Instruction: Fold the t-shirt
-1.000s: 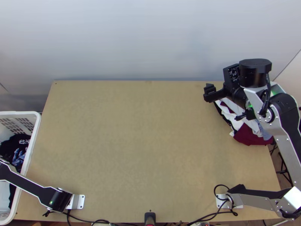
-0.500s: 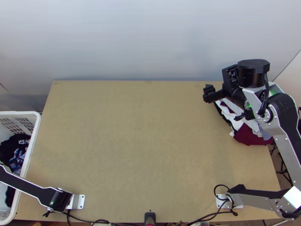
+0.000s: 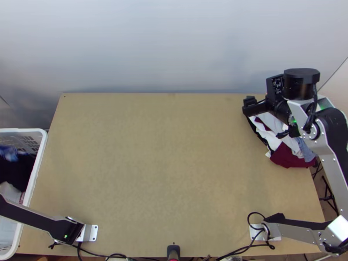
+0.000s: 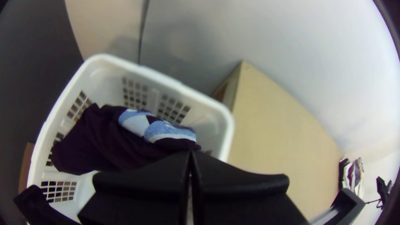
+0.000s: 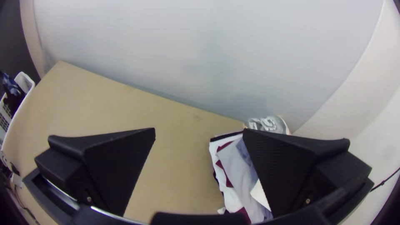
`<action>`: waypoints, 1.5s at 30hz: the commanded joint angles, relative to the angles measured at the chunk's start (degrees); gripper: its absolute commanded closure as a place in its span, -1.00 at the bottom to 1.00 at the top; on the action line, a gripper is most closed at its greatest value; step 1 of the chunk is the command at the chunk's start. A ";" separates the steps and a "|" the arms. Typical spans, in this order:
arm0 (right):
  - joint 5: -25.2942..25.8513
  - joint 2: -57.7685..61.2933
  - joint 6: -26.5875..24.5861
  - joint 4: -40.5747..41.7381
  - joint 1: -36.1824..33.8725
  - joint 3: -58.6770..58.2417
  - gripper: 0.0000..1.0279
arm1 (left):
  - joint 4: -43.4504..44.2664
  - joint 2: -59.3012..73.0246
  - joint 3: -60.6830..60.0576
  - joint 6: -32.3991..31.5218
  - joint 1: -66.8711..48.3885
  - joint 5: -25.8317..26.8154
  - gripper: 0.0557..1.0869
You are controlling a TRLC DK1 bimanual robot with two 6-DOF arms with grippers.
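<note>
Left gripper (image 4: 190, 157) had its 2 black fingers closed together over the laundry basket (image 4: 146, 74), pinching the edge of a dark t-shirt (image 4: 100, 143) at their tips. The t-shirt lay bunched and unfolded inside the basket's outline, with a blue-and-white patch (image 4: 168, 130) across its upper side near the fingertips. How much of it was lifted and how much rested in the basket, I could not tell. The basket stood just beside the left edge of the wooden table (image 3: 165, 165), and some whitish cloth (image 3: 8, 190) lay in it next to the t-shirt.

Right gripper (image 3: 249, 106) was wide open, its 2 fingers well apart with nothing between them. It was above the far right part of the table, near a pile of clothes (image 3: 290, 156) in white, maroon, grey and black. That pile sat at the table's right edge, partly under the right arm (image 3: 332, 169), its layers stacked unevenly. In the right wrist view, a grey item with a pale print (image 5: 268, 124) showed at the pile's far end.
</note>
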 commanded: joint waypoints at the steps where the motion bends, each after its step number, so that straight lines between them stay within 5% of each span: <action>1: -0.05 -1.11 1.04 0.23 -5.99 -8.06 -0.91 | -4.16 -25.18 -0.42 -9.73 -8.73 16.13 0.92; 6: -0.05 -6.47 0.68 0.32 -8.80 -17.81 -0.91 | -3.99 -40.48 -0.60 -14.12 -28.68 16.31 0.92; 9: -0.05 -9.73 0.60 0.32 -11.79 -23.26 -0.91 | 1.38 -46.98 -1.65 -23.62 -43.62 14.73 0.92; 15: -0.05 -16.93 -0.11 0.32 -17.24 -33.54 -0.91 | 8.85 -51.64 -10.00 -39.70 -73.94 6.38 0.92; 18: -0.05 -20.18 -0.37 0.32 -18.56 -36.97 -0.91 | 6.91 -49.35 -12.64 -40.75 -86.86 6.82 0.87; 19: -0.05 -21.15 -0.81 0.23 -18.56 -38.03 -0.91 | 5.51 -48.91 -13.87 -39.52 -88.62 6.82 0.51; 21: -0.49 -23.08 -1.34 0.23 -18.03 -39.70 -0.91 | 3.05 -49.00 -18.27 -36.54 -88.88 6.91 -0.98; 30: -2.95 -25.19 -1.25 -1.44 -14.25 -41.81 -0.91 | 4.54 -53.83 -45.07 -25.02 -75.70 5.32 -0.91; 36: -10.77 -25.19 -1.07 -5.83 -10.47 -43.83 -0.90 | 4.54 -56.65 -54.92 -15.35 -72.80 -6.72 -0.91; 45: -17.71 -20.27 -0.99 -9.79 1.39 -49.72 -0.87 | 5.33 -59.72 -60.63 -14.48 -72.80 -10.15 -0.91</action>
